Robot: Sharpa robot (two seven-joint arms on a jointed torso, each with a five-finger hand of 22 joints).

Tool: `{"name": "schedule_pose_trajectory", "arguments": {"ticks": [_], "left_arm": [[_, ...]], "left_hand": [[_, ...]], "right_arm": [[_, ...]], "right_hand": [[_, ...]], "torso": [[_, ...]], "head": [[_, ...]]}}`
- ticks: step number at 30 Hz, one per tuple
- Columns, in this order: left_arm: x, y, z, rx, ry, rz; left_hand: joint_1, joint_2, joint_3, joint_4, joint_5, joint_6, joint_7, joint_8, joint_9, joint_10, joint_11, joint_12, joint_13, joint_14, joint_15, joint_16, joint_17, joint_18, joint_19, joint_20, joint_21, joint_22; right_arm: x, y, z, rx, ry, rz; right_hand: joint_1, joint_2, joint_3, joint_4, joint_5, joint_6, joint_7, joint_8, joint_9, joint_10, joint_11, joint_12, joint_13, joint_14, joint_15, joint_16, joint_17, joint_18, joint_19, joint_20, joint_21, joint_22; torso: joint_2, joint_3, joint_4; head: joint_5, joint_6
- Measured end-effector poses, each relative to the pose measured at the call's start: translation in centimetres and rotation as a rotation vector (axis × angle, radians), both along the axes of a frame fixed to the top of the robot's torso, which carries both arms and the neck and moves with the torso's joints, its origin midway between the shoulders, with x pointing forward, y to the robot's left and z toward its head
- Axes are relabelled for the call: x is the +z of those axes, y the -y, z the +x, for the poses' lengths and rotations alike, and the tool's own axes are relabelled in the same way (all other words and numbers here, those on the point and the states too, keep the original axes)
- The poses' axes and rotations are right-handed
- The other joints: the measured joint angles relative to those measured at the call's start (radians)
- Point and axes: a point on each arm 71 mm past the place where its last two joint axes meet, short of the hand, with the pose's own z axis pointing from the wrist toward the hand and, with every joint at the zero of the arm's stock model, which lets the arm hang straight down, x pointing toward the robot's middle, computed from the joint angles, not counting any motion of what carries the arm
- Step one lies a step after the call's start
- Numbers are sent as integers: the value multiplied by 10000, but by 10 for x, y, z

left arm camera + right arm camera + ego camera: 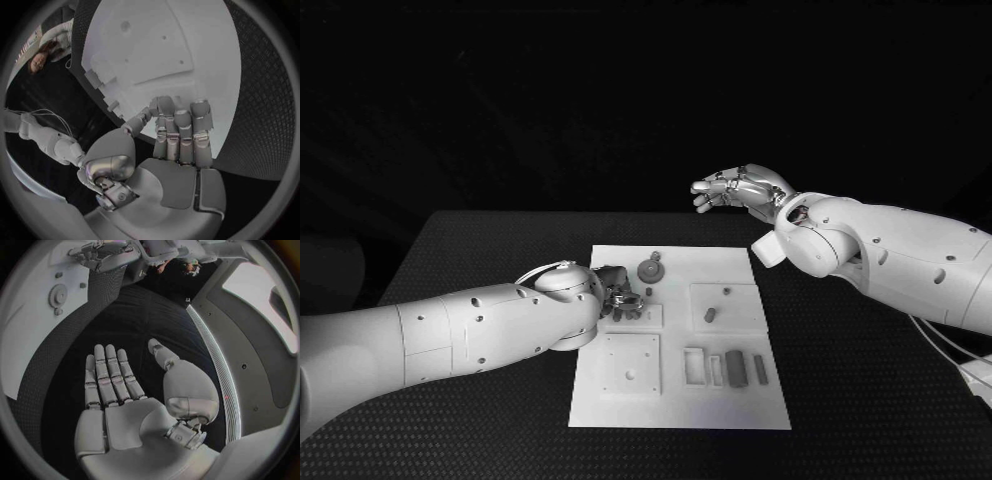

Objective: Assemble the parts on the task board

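Parts (pixel 710 314) lie on the task board (pixel 733 410) beside the nearer left hand (pixel 620 297), fingers curled and empty; right hand (pixel 740 188), raised well apart, likewise empty.

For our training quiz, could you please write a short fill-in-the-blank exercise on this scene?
1. The task board lies on a ____ table.
2. The right hand holds ____.
3. The toothed part on the board is a ____.
4. The left hand is over the ____.

Missing: black; nothing; gear; board
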Motion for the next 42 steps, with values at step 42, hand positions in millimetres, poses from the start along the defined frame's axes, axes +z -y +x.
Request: {"name": "schedule_pose_trajectory", "arguments": {"ticks": [42], "left_arm": [[0,-3,0,73,-41,51]], "left_hand": [[-82,-683,-207,484,4,109,68,-6,13,2,-4,39,2,3,-77,146,-93,7,51,-50,-49,2]], "right_arm": [[-2,0,0,31,-62,17]], "right_hand": [[0,0,-9,64,0,-32,33,0,-60,0,0,0,-62,0,0,-79,48,0,0,0,-39,29]], "torso": [[-4,1,0]], "head": [[16,-58]]}}
